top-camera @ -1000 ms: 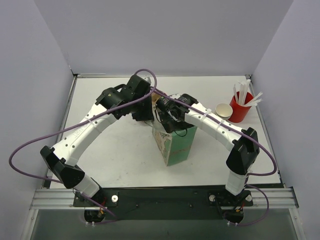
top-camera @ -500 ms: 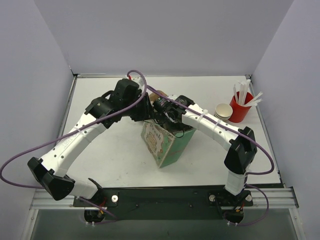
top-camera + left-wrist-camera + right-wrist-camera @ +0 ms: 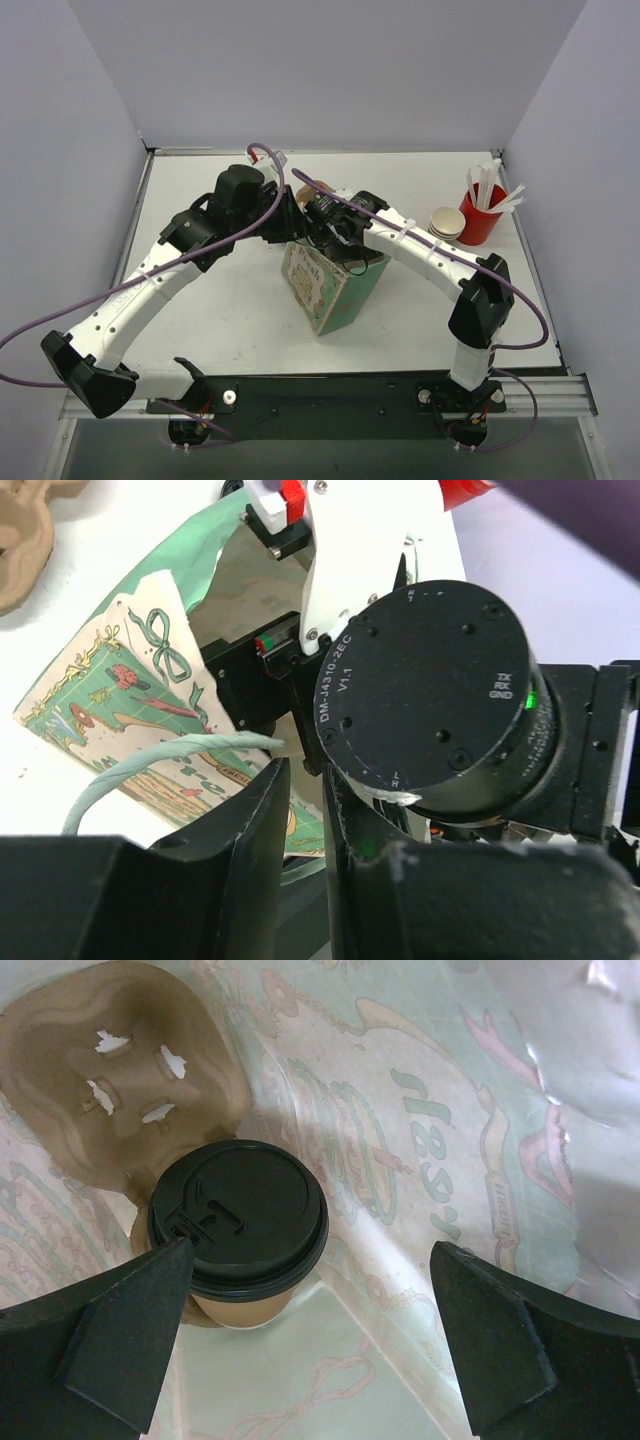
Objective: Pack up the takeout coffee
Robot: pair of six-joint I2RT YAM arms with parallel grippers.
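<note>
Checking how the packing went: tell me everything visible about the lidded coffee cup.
The coffee cup is tapered brown kraft paper under a black plastic lid with a sip tab. It stands upright in the brown pulp carrier, beside an empty socket, inside the green printed bag. The open right tool straddles it; contact cannot be judged.

A green paper bag with printed pictures stands near the middle of the worktop, a moulded pulp carrier inside it. At the far right corner, a red cup holds white sticks, a stack of open pale cups just beside its left.
</note>
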